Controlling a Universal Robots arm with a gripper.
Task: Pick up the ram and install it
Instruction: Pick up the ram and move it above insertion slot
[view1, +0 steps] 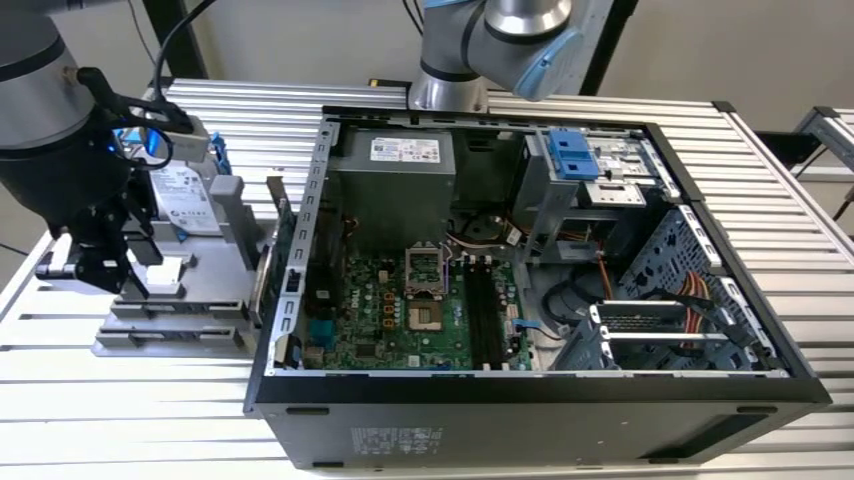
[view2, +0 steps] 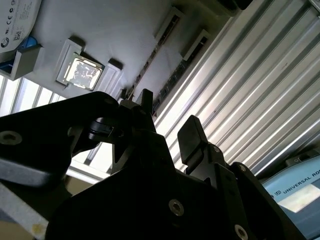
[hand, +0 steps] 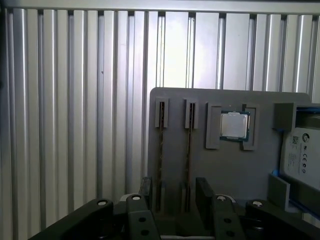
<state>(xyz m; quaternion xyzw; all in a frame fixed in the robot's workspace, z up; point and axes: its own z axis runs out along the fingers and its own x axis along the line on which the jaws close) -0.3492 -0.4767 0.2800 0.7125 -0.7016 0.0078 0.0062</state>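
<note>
Ram (hand: 189, 145) stands on edge as a thin dark strip in a slot of the grey tray (hand: 235, 170), with a like strip (hand: 161, 150) in the next slot. Over the tray's slotted end hangs the hand (hand: 176, 186), its fingers (hand: 204, 187) spread wide and holding nothing, both strips showing between them. A processor chip (hand: 234, 125) sits on the tray beside the slots.

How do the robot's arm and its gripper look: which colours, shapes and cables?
The arm is built of round silver-grey tubes, with a light blue cap on one joint. A black cable runs down to its dark wrist. The gripper is matte black and angular, with two blocky fingers and small round screw heads.
</note>
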